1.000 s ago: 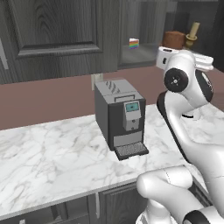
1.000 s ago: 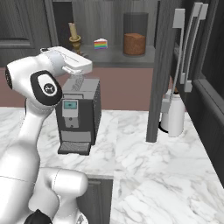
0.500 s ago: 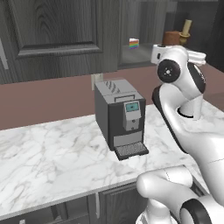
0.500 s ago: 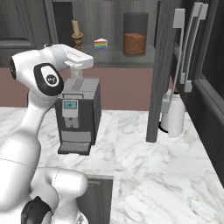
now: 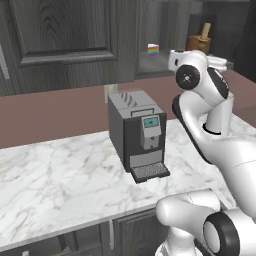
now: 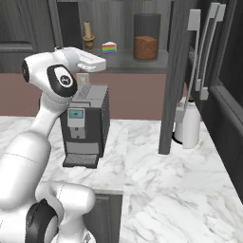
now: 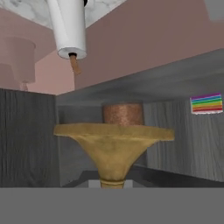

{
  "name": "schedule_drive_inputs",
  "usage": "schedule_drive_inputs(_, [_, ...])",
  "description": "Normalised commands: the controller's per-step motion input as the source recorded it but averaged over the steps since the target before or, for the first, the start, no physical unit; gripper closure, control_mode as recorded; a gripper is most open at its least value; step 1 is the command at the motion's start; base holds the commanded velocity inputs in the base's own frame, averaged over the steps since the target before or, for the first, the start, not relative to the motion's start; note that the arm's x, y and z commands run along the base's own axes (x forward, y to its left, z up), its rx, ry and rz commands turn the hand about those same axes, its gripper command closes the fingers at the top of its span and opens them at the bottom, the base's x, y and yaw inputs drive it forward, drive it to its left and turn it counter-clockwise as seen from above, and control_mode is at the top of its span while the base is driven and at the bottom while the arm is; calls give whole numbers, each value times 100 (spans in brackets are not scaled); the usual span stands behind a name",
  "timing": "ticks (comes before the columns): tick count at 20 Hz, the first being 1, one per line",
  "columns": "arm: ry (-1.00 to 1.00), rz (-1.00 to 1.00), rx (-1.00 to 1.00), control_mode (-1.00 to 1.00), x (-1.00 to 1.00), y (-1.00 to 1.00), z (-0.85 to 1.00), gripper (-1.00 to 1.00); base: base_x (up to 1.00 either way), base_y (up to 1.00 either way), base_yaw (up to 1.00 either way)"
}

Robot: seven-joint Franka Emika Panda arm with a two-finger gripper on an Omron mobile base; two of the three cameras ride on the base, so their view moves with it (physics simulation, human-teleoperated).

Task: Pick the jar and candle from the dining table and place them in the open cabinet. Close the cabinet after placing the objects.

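**A:** Spotting the candle (image 6: 87, 34) upright in front of the cabinet shelf (image 6: 142, 64), far left, still held in the gripper. Seeing the jar (image 6: 145, 46) further right on that shelf, with a rainbow cake slice (image 6: 109, 47) between.

**B:** Looks like only the jar is placed, then. Anything left?

**A:** Placing the candle on the shelf and letting go, then shutting the open cabinet door (image 6: 172, 71). Stands edge-on, out over the tabletop (image 6: 156, 190).

**B:** And the fingers?

**A:** Closed on the candle. Just past the white hand (image 6: 91, 62), just before the shelf lip.

**B:** Room to move?

**A:** Tight underneath, with a coffee machine (image 6: 85, 124) right below the hand. Worth minding the white bottle (image 6: 188, 124) just right of the door. Plenty of open room above the tabletop's near side.
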Motion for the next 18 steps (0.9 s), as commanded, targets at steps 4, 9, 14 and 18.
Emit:
schedule_drive_inputs(4, [2, 4, 0, -100, 56, 0, 0, 100, 0, 0, 0])
schedule_drive_inputs(9, [2, 6, 0, -100, 50, 0, -1, 100, 0, 0, 0])
schedule_drive_inputs(14, [0, 5, 0, -100, 44, 0, -8, 100, 0, 0, 0])
schedule_drive_inputs(18, [0, 4, 0, -100, 41, 0, -11, 100, 0, 0, 0])
